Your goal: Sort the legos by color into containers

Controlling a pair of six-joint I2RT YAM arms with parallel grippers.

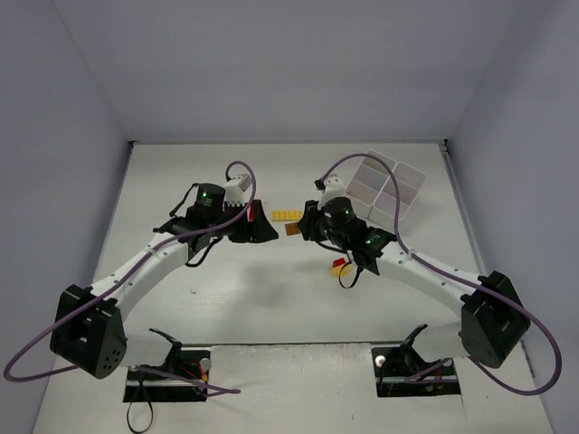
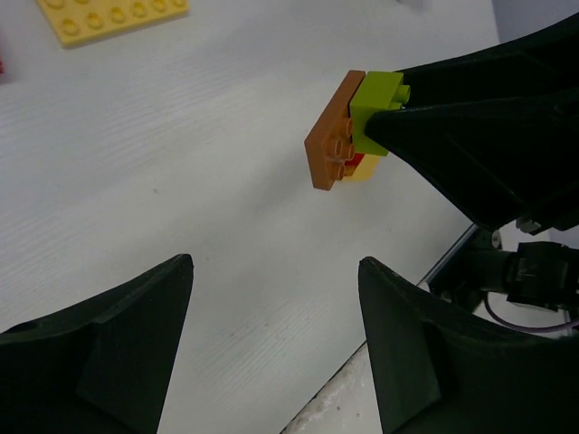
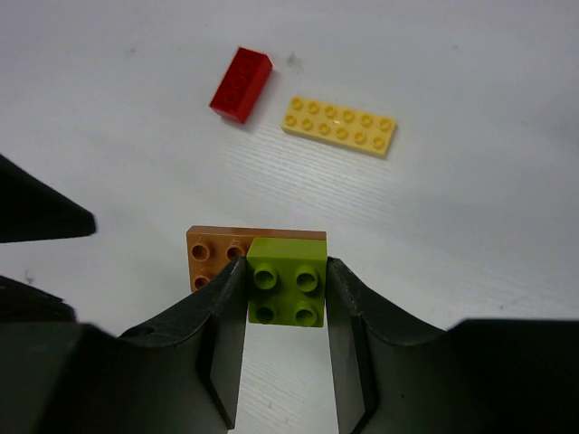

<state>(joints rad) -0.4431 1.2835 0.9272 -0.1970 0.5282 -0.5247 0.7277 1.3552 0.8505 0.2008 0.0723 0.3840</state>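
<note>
The right claw (image 3: 285, 271) pinches the lime brick (image 3: 288, 291), its brown plate (image 3: 210, 253) jutting toward the spread left claw (image 2: 276, 262), just opposite.

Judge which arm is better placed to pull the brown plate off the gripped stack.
Left, probably. The right gripper is shut on the green brick, so it is occupied. The left gripper is open, with the brown plate exposed just ahead of it.

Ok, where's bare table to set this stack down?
Bare table: near middle between the arms; far strip behind the yellow plate. Crowded: around the plate and red brick, where the left gripper meets the right gripper holding the stack; the tray takes the far right.
</note>
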